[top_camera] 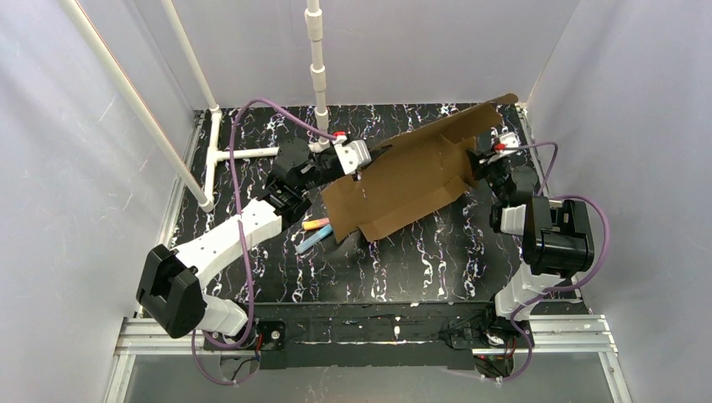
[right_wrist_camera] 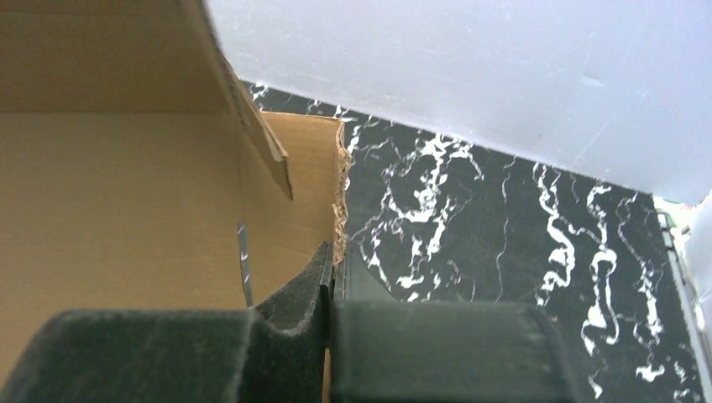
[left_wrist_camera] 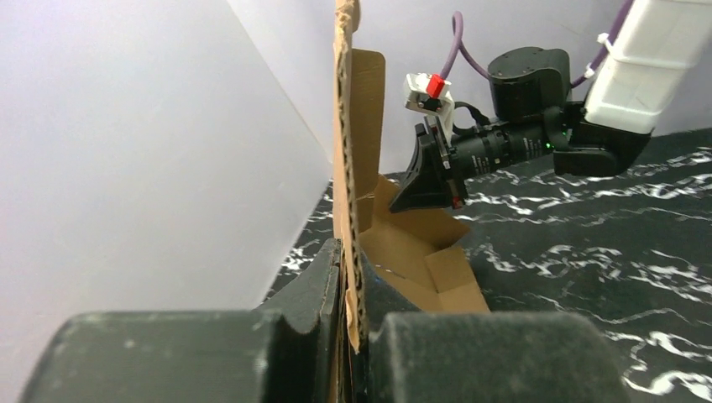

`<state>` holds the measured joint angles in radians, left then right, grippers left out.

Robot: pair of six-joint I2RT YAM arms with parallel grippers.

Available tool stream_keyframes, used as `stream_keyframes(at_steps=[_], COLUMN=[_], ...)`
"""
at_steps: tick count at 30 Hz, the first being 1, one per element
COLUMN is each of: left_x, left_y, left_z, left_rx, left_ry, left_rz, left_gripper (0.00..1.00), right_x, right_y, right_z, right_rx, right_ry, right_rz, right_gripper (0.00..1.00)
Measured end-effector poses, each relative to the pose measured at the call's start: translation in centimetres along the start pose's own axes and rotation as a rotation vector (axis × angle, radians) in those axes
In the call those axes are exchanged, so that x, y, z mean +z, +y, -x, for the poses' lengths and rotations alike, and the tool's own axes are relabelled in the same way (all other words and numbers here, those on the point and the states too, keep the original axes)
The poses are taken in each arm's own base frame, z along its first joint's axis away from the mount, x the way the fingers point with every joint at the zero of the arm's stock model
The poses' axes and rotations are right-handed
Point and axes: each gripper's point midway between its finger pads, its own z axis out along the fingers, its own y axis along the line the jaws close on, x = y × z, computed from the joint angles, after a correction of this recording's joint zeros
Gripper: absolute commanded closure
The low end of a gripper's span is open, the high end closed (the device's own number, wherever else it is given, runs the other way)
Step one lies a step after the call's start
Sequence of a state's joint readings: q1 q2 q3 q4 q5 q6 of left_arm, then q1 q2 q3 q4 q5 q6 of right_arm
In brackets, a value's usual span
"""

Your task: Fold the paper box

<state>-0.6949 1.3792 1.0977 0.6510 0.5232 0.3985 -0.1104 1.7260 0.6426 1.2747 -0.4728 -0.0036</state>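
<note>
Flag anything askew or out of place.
The box hangs askew, diagonal over the table, one flap poking toward the far right corner. Loose markers lie by its near left end.

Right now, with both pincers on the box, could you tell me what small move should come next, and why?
I would probably swing the right pincer inward toward the left pincer, folding up the end it pinches. Both are shut on opposite ends of the cardboard box, which is only partly folded.
</note>
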Motion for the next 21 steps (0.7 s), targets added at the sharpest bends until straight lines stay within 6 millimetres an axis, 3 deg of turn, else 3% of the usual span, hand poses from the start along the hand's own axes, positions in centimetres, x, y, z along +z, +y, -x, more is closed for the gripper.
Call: stream_keyframes(at_steps=[5, 13, 21], left_x=[-0.4, -2.4, -3.4], left_y=[-2.1, -3.6, -4.8], left_z=[-1.1, 0.7, 0.8], left_rx=[-0.064, -0.109, -0.139], left_ry=[0.008, -0.029, -0.031], left_rz=[-0.065, -0.093, -0.104], left_gripper=[1.0, 1.0, 1.0], right_x=[-2.2, -5.0, -6.4], right_y=[1.0, 1.7, 3.1], right_z=[-1.4, -0.7, -0.9], right_rx=[-0.002, -0.017, -0.076], right_ry=[0.006, -0.001, 0.007], right_rz=[0.005, 0.043, 0.094], right_gripper=[0.99, 0.98, 0.98])
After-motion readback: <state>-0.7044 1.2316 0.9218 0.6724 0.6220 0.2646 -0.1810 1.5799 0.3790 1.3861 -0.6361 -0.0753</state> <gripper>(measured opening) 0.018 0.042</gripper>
